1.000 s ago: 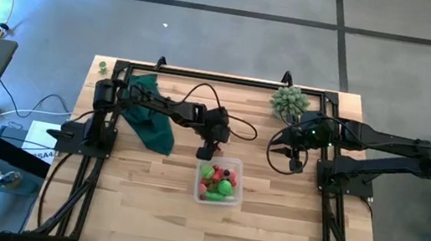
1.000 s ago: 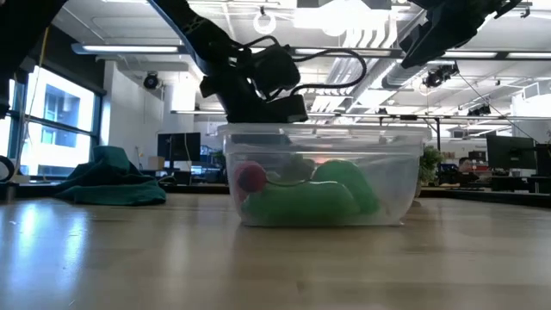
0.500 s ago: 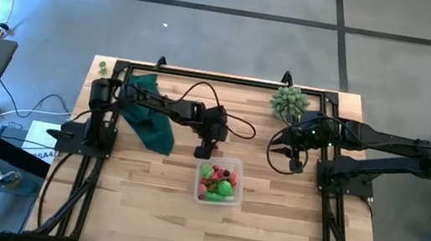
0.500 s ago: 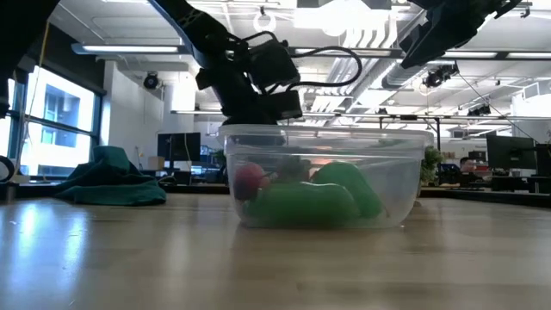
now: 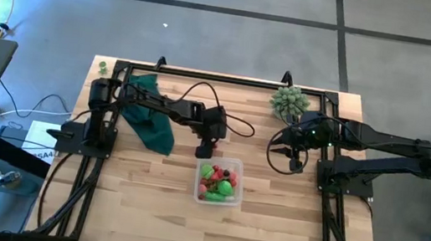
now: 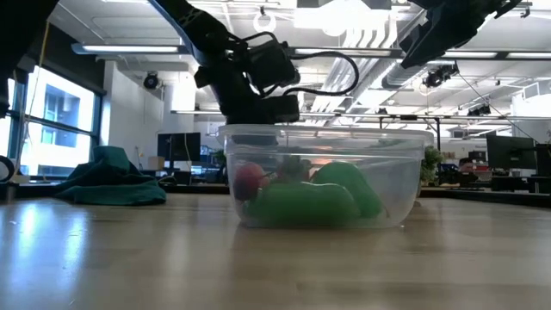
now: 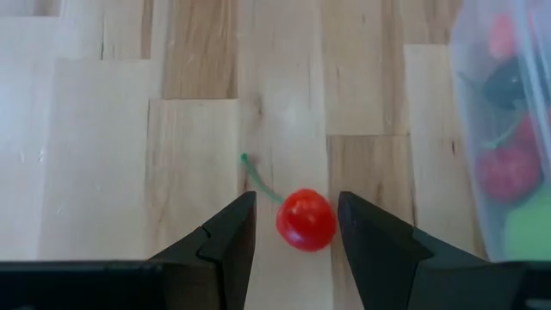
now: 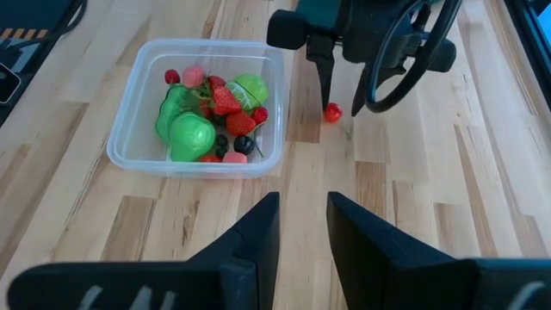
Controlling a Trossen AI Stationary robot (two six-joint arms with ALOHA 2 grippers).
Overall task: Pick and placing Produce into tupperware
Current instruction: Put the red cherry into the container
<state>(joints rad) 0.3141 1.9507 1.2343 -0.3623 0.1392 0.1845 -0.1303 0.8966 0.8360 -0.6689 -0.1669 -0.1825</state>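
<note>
A red cherry with a green stem (image 7: 306, 220) lies on the wood just beyond the tupperware's far side (image 8: 332, 111). My left gripper (image 7: 297, 198) hovers over it, open, one finger on each side of the cherry; whether a finger touches it, I cannot tell. The clear tupperware (image 5: 197, 192) stands mid-table and holds the produce (image 8: 207, 116): red and dark berries and bright green pieces. My right gripper (image 8: 303, 207) waits open and empty, high over the table's right side (image 5: 294, 161).
A dark green cloth (image 5: 153, 116) lies at the far left under the left arm. A pale green spiky plant (image 5: 288, 101) stands at the far right. Black frame rails (image 5: 205, 75) run along the table's edges. Bare wood (image 5: 209, 229) lies near the front.
My left gripper has risen a little over the cherry and rolled about its own pointing line. Its fingers keep the same gap.
</note>
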